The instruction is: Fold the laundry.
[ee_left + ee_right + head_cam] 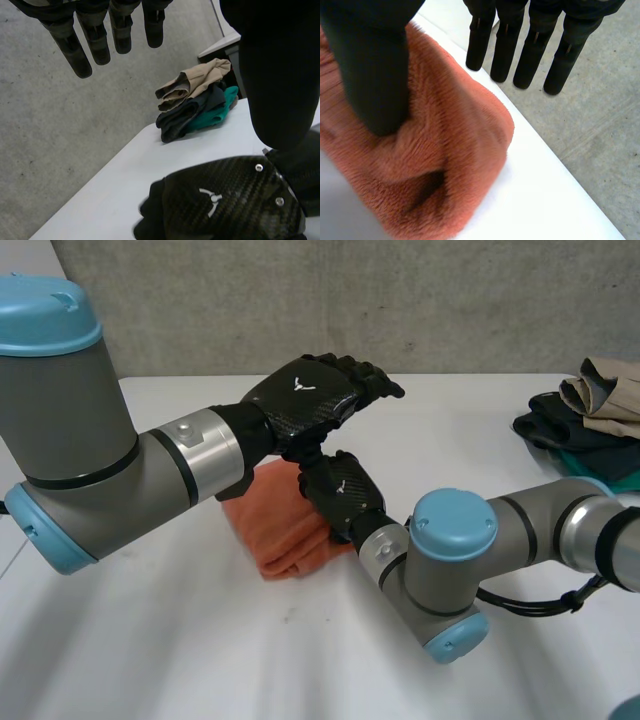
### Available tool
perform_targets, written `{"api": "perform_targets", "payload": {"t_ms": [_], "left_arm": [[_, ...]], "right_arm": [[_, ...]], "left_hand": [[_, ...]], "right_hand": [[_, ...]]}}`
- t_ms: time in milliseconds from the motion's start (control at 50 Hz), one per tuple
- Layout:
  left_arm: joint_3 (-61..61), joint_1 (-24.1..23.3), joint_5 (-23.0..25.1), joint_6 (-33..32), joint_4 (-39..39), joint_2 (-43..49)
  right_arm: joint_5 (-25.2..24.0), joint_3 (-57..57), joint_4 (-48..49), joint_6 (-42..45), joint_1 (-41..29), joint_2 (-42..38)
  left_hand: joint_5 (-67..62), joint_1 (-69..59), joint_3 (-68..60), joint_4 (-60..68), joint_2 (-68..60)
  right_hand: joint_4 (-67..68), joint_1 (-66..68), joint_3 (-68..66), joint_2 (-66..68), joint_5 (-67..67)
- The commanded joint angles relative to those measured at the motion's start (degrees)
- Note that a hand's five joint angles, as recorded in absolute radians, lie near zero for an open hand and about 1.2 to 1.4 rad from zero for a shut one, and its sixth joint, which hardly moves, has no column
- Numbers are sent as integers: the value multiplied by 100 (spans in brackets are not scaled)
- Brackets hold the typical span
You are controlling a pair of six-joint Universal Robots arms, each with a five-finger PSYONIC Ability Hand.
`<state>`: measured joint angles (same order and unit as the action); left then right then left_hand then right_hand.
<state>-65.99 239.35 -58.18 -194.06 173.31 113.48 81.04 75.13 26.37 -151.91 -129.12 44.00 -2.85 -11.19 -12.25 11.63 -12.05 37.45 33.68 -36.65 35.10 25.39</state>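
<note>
The left hand (318, 390) hovers high above the bunched orange towel (275, 532), fingers straight and empty, the right hand (346, 492) rests on that towel, fingers straight, thumb pressing in, and a clothes heap (585, 420) lies well to the towel's right.

Head camera: rear, high, facing down on table (200, 660). Wrist cameras: close, forward-facing; left shares clothes pile (195, 102) with head

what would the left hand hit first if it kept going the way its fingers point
Probably the pile of clothes: the left hand points across the table toward it, though it is raised and might pass over.
</note>
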Motion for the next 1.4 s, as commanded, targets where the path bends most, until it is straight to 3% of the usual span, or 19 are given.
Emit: {"api": "perform_targets", "payload": {"t_ms": [20,200,360,940,1020,1080,1100,1280,1400], "left_arm": [[25,-2,-1,9,1,-19],[-1,51,-1,26,1,-1],[-45,51,8,18,1,43],[7,60,52,18,1,140],[7,68,61,18,1,140],[7,77,52,18,1,140],[7,86,61,18,1,140],[69,191,26,26,10,87],[253,261,-1,26,62,8]], "right_arm": [[35,168,-896,-31,19,381],[-62,424,-1126,39,54,540],[-264,195,-809,57,19,153],[-273,-982,-730,303,-16,-699],[-325,-1114,-695,311,-16,-822],[-439,-1228,-677,285,-16,-884],[-448,-1255,-651,250,-16,-893],[-141,-1343,95,-259,133,-393],[-97,-1501,482,-313,712,29]], "left_hand": [[281,114,221,-158,200],[281,114,221,-158,200],[281,114,221,-158,200],[281,114,221,-158,200],[281,114,221,-158,200],[281,114,221,-158,200],[281,114,221,-158,200],[281,114,221,-158,200],[281,114,221,-158,200]], "right_hand": [[-868,-491,787,-633,-662],[-1491,-1115,1411,-1257,-1286],[-1240,-863,1159,-1005,-1034],[-247,129,167,-13,-42],[423,800,-504,658,629],[2775,3152,-2855,3009,2981],[4241,4617,-4321,4475,4446],[4255,4632,-4335,4490,4461],[4255,4632,-4335,4490,4461]]}}
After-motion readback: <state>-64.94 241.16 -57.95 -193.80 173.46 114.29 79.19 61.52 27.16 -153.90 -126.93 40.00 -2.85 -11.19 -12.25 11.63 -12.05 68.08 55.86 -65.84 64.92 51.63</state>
